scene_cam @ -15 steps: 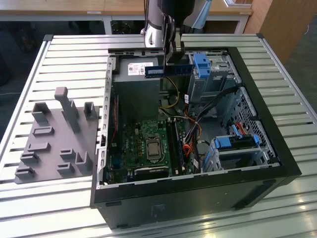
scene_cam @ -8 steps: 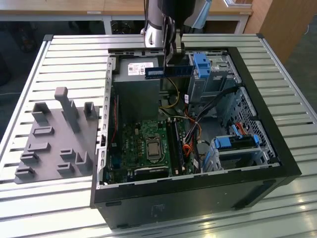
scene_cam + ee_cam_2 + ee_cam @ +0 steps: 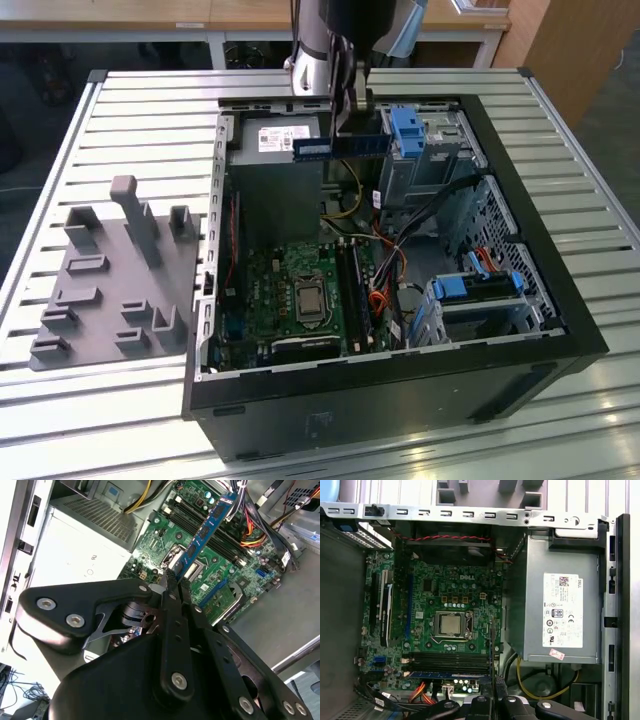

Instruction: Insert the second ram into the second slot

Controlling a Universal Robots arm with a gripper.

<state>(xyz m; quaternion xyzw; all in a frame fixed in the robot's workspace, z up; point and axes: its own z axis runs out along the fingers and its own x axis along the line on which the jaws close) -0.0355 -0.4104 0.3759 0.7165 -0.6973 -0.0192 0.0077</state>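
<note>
The pincer [image 3: 352,135] is clamped on the long, thin blue circuit-board stick [image 3: 312,149], high above the open black computer case [image 3: 400,400], not yet slotted.

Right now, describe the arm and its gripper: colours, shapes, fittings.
The arm is a round silver-grey metal body beside a black section. The gripper is matte black: flat, rounded linkage plates joined by silver pins, tapering to two narrow fingers.
</note>
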